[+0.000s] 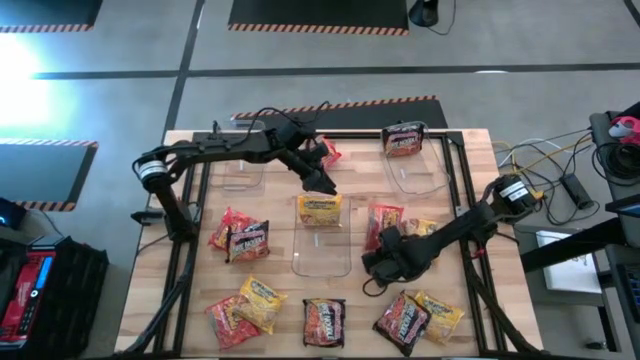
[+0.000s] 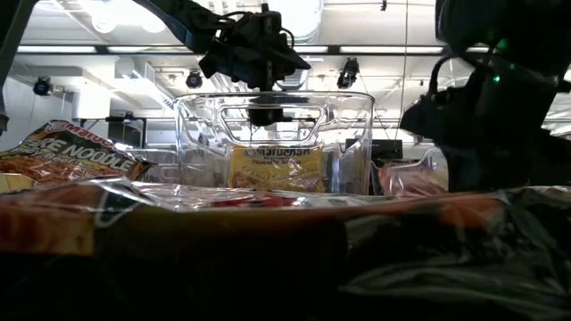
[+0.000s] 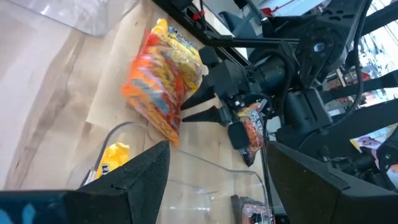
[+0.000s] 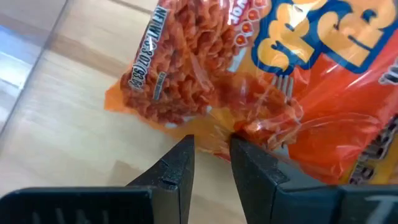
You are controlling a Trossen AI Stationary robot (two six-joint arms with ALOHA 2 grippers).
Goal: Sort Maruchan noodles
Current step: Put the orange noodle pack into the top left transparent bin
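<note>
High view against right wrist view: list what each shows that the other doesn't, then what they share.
Only the high view: the left gripper open above the middle clear bin, which holds a yellow packet; a dark packet in the bin at the table's far right; more packets scattered along the near edge. Only the right wrist view: the right gripper's fingertips nearly together at the orange-red packet's crinkled edge, and its small print. Both: the right gripper at that orange-red packet on the wooden table.
</note>
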